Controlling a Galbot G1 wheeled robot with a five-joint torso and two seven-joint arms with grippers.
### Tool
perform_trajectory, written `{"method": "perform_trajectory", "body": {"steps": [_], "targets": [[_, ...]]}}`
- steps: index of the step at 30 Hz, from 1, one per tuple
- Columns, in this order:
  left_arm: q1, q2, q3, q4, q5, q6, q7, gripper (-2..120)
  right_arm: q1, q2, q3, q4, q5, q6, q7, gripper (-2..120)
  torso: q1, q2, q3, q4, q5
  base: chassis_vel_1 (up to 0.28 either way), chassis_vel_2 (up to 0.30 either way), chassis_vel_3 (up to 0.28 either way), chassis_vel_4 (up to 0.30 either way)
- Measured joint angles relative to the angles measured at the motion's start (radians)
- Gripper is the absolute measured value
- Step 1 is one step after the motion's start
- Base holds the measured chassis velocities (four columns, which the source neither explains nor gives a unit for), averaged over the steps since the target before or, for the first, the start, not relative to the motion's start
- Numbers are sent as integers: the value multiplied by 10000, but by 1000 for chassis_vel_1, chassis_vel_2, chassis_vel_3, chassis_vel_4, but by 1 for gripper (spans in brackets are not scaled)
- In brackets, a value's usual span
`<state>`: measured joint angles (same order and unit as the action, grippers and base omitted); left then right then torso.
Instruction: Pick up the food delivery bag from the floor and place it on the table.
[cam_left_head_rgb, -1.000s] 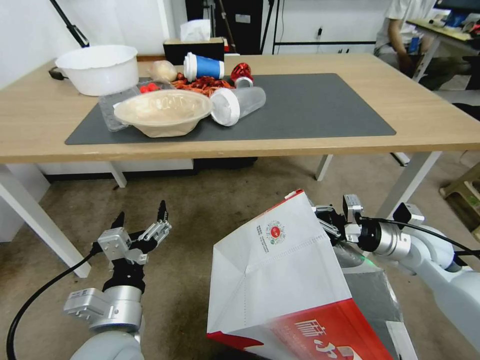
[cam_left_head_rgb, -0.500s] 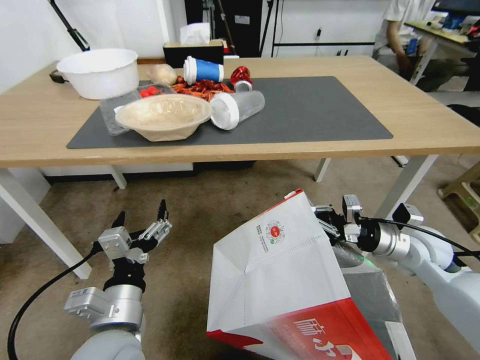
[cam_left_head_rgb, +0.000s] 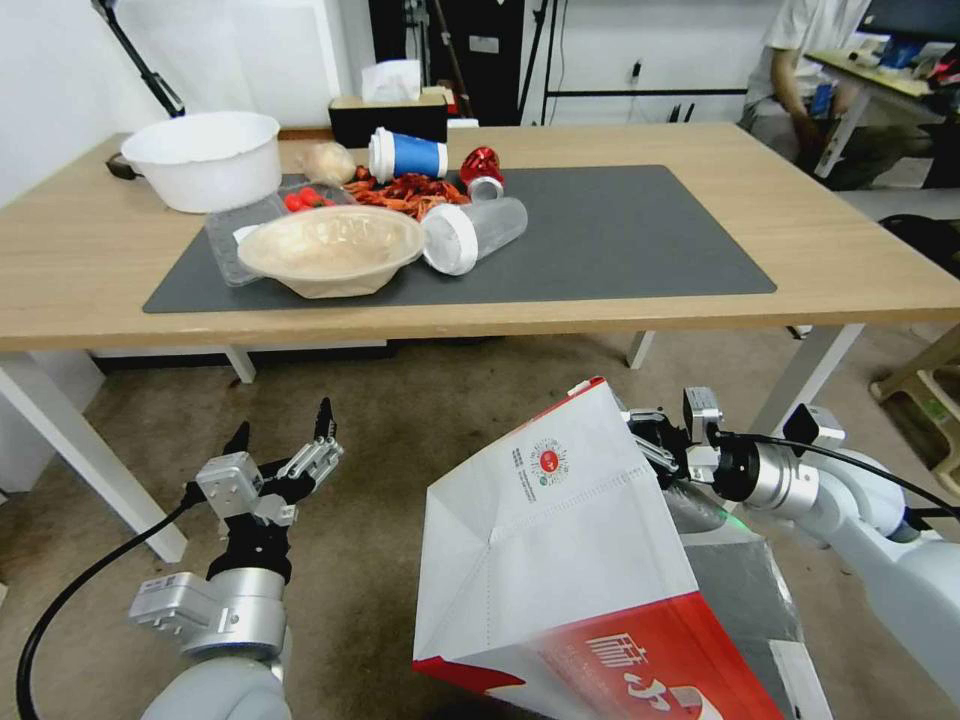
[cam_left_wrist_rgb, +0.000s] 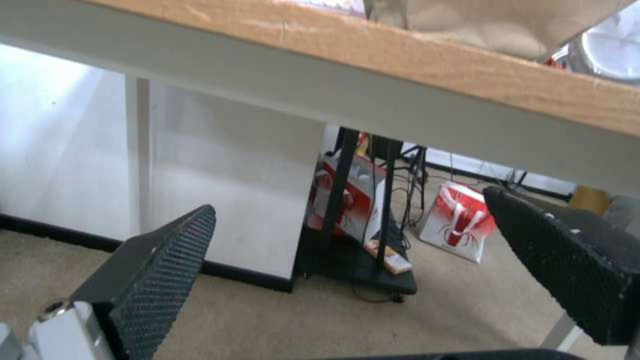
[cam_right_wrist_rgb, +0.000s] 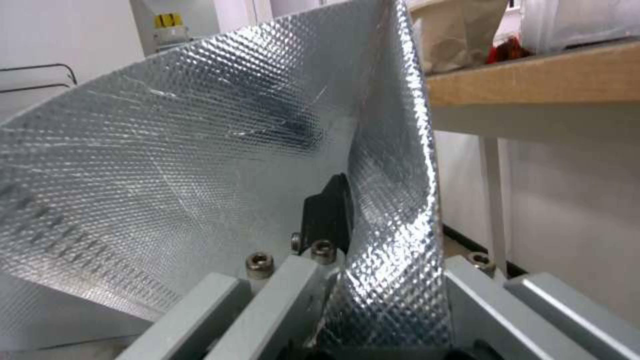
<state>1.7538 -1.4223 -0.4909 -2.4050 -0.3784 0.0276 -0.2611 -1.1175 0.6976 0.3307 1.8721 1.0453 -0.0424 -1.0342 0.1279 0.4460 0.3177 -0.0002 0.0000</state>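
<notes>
white food delivery bag (cam_left_head_rgb: 545, 545) with red band, embossed silver lining

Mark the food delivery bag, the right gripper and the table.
food delivery bag (cam_left_head_rgb: 560, 540): head view, white side panel.
right gripper (cam_left_head_rgb: 648, 450): head view, at the bag's top edge.
table (cam_left_head_rgb: 850, 270): head view, bare wood.

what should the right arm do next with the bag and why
Probably raise it higher: the right gripper is shut on the food delivery bag at its rim, but the bag hangs below the table edge. The left gripper waits open.
</notes>
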Motion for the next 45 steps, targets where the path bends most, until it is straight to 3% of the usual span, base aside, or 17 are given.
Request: {"method": "perform_trajectory", "body": {"steps": [45], "targets": [[-38, 5, 12, 28, 21, 36, -32, 100, 46, -1, -81, 23, -50, -8, 49, 0, 690, 1831, 1142, 0, 0, 0, 0, 0, 0]]}}
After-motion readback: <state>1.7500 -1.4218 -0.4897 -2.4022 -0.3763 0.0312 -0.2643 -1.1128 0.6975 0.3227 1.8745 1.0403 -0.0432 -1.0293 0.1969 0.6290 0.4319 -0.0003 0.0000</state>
